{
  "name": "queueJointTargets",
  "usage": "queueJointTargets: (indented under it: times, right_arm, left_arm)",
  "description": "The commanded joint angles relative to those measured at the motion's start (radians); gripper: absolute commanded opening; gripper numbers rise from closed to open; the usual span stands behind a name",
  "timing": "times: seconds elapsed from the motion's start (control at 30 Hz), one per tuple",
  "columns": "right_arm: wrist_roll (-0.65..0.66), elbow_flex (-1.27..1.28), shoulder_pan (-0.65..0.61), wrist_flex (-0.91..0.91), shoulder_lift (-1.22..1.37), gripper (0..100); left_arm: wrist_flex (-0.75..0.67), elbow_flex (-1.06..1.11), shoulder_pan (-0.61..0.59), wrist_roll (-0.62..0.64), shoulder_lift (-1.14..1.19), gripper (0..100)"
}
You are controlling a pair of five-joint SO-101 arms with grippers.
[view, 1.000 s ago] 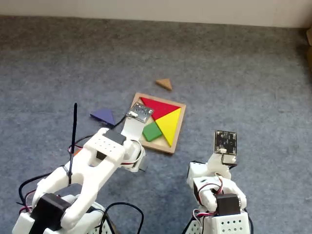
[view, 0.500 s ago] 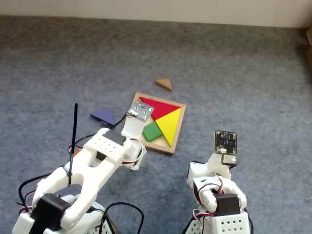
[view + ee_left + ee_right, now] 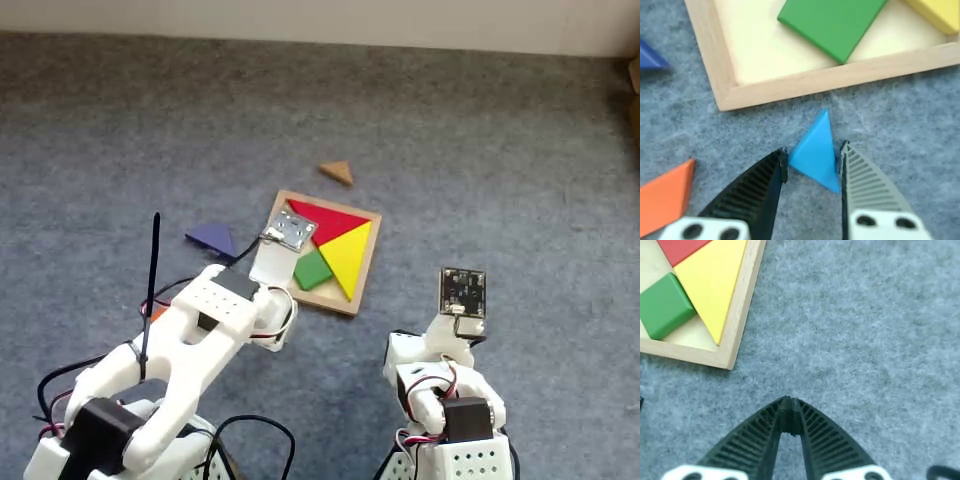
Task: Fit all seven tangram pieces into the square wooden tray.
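Gripping entry: left claw [image 3: 813, 151], narrowly parted, both fingers pressed against a light blue triangle [image 3: 816, 157] that lies flat on the grey table [image 3: 480, 130], just outside a corner of the wooden tray [image 3: 840, 75]. The triangle's long edge runs beside the pale finger, and one sharp tip points at the tray rim. Right claw [image 3: 790, 415], fully closed on nothing, hangs over bare table near the tray. Tray contents: red triangle [image 3: 325, 218], yellow triangle [image 3: 348, 255], green piece [image 3: 312, 270]. Loose on the table: orange piece [image 3: 665, 195], dark blue triangle [image 3: 212, 238], brown triangle [image 3: 337, 172].

White arms [image 3: 200, 340], black cables [image 3: 154, 255], ribbed left pincer [image 3: 812, 152]
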Motion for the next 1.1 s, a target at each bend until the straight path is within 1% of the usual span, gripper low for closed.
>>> queueJointTargets:
  times: [0.0,0.1,0.17,0.27,0.47,0.5,0.63,0.93,1.07]
  right_arm:
    - [0.008,0.119,0.018,-0.021,-0.016,0.5]
    - [0.008,0.119,0.018,-0.021,-0.016,0.5]
    - [0.008,0.119,0.018,-0.021,-0.016,0.5]
    - [0.008,0.119,0.018,-0.021,-0.016,0.5]
    - [0.008,0.119,0.018,-0.021,-0.016,0.5]
    - [0.008,0.119,0.018,-0.021,-0.016,0.5]
    - [0.008,0.119,0.018,-0.021,-0.016,0.5]
    - [0.008,0.119,0.018,-0.021,-0.016,0.5]
    - [0.008,0.119,0.018,-0.021,-0.016,0.5]
  left_arm:
    - [-0.006,-0.001,0.013,0.005,-0.027,15]
    - [-0.006,-0.001,0.016,-0.006,-0.033,8]
    - [0.0,-0.001,0.03,-0.058,-0.038,5]
    - [0.057,-0.027,0.044,-0.11,-0.039,4]
    - [0.163,-0.105,0.038,-0.114,-0.039,5]
    - [0.172,-0.114,0.041,-0.132,-0.039,5]
    - [0.19,-0.14,0.041,-0.298,-0.039,5]
    - [0.193,-0.262,0.038,-0.503,-0.03,5]
    - [0.193,-0.338,0.039,-0.634,-0.027,5]
